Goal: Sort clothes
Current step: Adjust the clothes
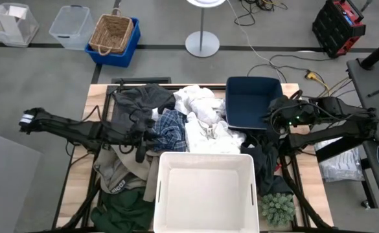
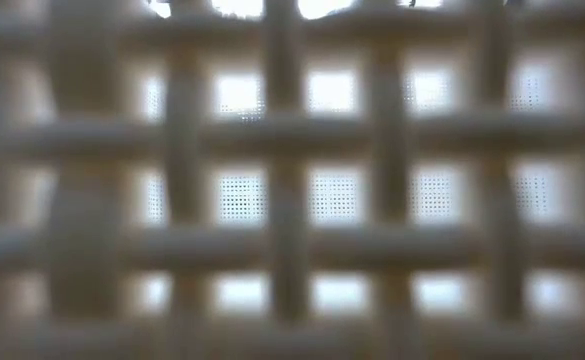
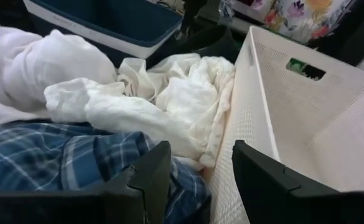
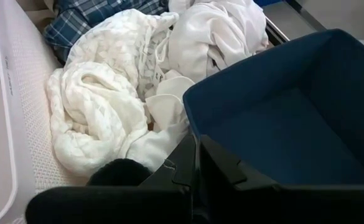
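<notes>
Grey floor (cables strewn), lamp base.

2 bins, 1 white and 1 navy; 1 heap of clothes; 2 arms.

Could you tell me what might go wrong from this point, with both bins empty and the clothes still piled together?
1. The left tool is open over the plaid shirt, which lies beside the white garments; a grasp may drag both.
2. The white bin wall is beside one finger; a bump could shift it.
</notes>
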Controlling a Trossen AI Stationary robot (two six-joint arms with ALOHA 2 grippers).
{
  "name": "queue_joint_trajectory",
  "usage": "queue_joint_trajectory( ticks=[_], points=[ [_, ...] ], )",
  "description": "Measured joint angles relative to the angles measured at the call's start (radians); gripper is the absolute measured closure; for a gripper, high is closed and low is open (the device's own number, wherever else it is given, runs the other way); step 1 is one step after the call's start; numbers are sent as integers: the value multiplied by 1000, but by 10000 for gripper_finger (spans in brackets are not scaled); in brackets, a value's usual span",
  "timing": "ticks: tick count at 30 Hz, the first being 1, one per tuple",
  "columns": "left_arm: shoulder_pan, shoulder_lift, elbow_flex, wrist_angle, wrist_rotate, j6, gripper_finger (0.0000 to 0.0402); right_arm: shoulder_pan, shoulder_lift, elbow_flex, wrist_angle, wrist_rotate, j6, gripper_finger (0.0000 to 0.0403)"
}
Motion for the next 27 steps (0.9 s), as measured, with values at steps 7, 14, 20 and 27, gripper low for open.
queue_joint_trajectory(
  ticks=[7,14,20,27],
  points=[
    [0,97,0,10,0,0,248,0,0,0,0,0,0,390],
    [0,216,-1,10,0,0,248,0,0,0,1,0,0,390],
    [0,331,-1,13,0,0,248,0,0,0,3,0,0,390],
    [0,480,-1,27,-1,1,248,0,0,1,3,0,0,390]
  ],
)
